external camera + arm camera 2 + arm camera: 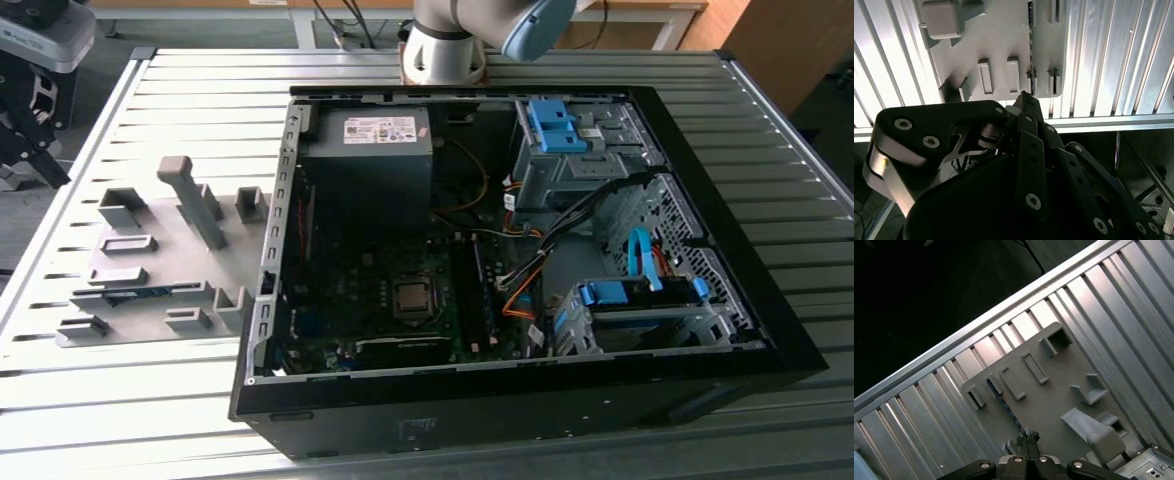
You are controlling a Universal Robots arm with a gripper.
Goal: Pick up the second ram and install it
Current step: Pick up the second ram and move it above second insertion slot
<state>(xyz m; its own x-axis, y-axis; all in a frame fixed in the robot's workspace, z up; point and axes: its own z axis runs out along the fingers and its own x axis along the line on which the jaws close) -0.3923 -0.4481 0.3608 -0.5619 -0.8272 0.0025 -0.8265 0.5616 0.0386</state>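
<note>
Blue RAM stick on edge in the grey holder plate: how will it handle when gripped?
Probably stiff and light: the thin blue circuit-board stick is a narrow flat board. Held on edge by slots in the grey plastic holder plate, it likely stays upright if nudged.

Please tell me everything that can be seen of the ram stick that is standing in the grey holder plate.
The ram stick is a long, thin, flat board that looks blue in the exterior view. It stands on its long edge, held in slotted blocks of the grey holder plate. It is outside the open computer case, on the exterior view's left. In the first wrist view it appears as a thin dark line. The details of its face are too small to tell. It is not yet installed.
</note>
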